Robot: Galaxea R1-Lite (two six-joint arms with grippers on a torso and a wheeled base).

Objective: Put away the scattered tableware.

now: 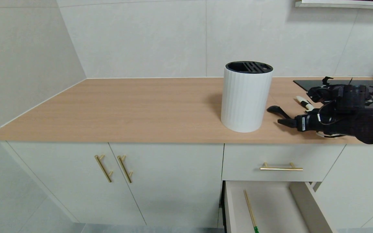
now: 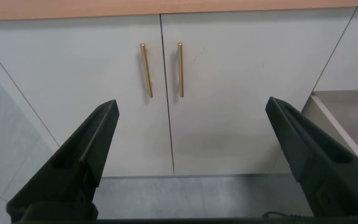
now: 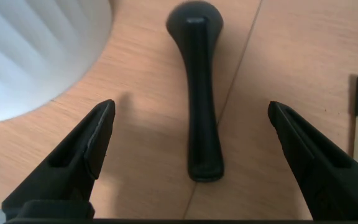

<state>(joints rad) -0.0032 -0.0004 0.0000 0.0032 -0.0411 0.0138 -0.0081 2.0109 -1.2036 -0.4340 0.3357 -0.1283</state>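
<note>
Black-handled utensil (image 3: 201, 93) lies flat on the desk (image 1: 141, 110), just right of the white ribbed holder (image 1: 246, 97) and apart from it. We judge the handle rigid, light and smooth, likely slippery, with a bulbous end and a slimmer shaft. Its working end cannot be made out. We recommend gripping across the slim middle of the shaft, where it is narrowest. The right end effector (image 3: 191, 143) hovers above it, released, one finger on either side of the handle. A white-handled utensil (image 1: 304, 103) lies further right. The left end effector (image 2: 191, 124), also released, faces the cupboard doors (image 2: 166, 93) below. A drawer (image 1: 299, 200) stands open, near right, holding a chopstick (image 1: 249, 210).
</note>
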